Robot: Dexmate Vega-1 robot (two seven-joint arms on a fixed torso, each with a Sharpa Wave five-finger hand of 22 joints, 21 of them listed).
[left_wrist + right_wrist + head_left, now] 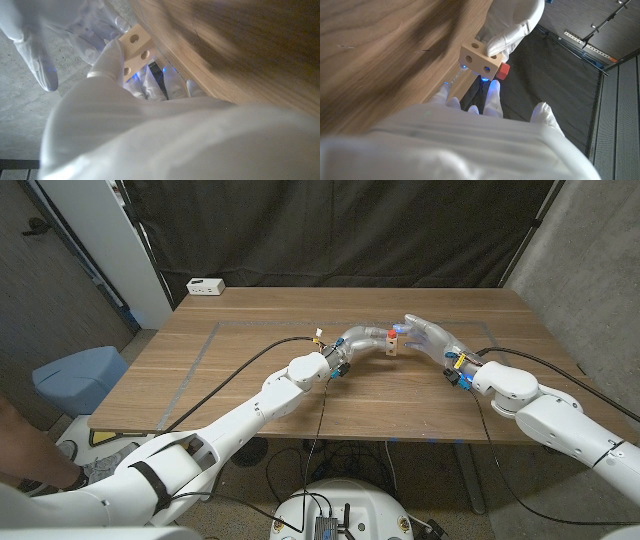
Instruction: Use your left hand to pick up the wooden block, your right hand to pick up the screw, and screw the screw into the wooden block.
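**Both hands meet at the block above mid-table**

Far left on the table (250, 370) I see a white power strip (206, 286) near the back corner, well apart from the work. My left hand (362, 339) reaches in over the middle of the table and grips the wooden block (391, 343); in the left wrist view its gloved fingers (111, 62) wrap one side of the pale block (135, 47), whose round holes face the camera. The screw (391, 334), with its red head, sits at the block; the right wrist view shows that red head (504, 70) against one face of the block (479, 60). Just right of it, my right hand (425, 334) has its fingertips (492, 90) up at the block beside the screw. It is open and does not pinch the screw.
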